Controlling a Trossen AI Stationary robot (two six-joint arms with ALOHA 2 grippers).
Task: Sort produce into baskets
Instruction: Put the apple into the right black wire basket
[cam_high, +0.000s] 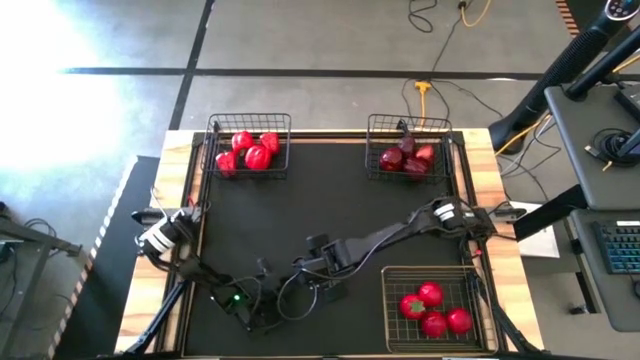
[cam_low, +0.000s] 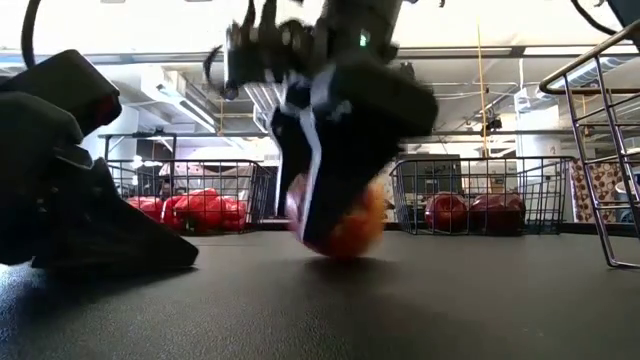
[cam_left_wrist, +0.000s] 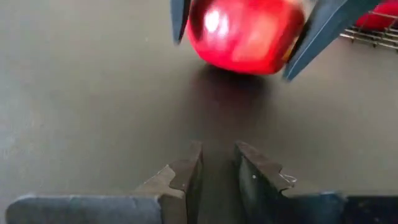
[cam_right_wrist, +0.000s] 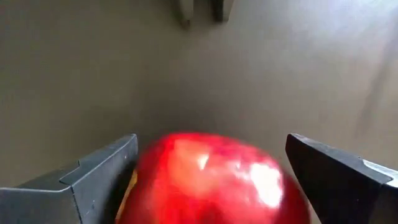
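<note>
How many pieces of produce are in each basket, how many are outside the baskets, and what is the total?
Far left basket, bright red peppers: 4
Far right basket, dark red fruits: 4
Near right basket, tomatoes: 4
Between the right gripper's fingers, red fruit: 1
Total: 13

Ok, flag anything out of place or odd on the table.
One red fruit lies on the mat outside the three baskets, between the right end effector's open fingers. Nothing looks spilled or damaged.

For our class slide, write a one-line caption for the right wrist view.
Open right gripper straddling a glossy red fruit on the dark mat.
</note>
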